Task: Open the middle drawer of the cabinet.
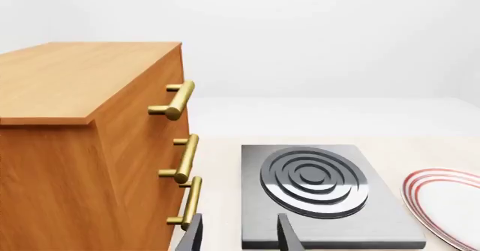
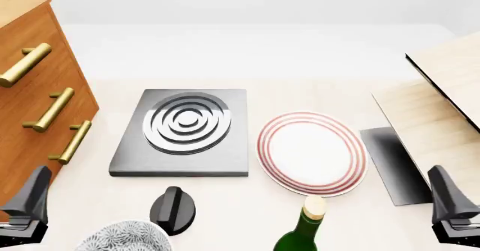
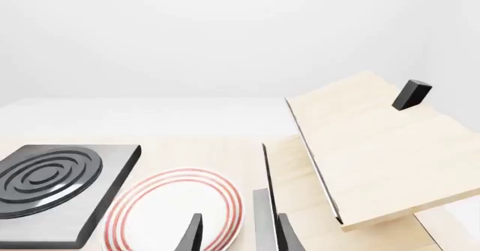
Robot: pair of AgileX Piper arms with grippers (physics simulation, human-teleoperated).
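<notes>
**Kid:** Middle drawer (image 2: 46, 112), where is it?

**Helper:** It sits shut in the big cabinet (image 1: 82, 150), ahead of the left gripper (image 1: 238, 235) and off to its side. Its brass bar sticks out so fingers can hook it.

**Kid:** Is the gripper holding it?

**Helper:** No. Its two fingers are apart and hold nothing. The right gripper (image 3: 238, 232) is also parted and bare, to the right of the striped plate (image 3: 176, 209).

**Kid:** Any words to read?

**Helper:** None show, even on the green bottle (image 2: 304, 232).
</notes>
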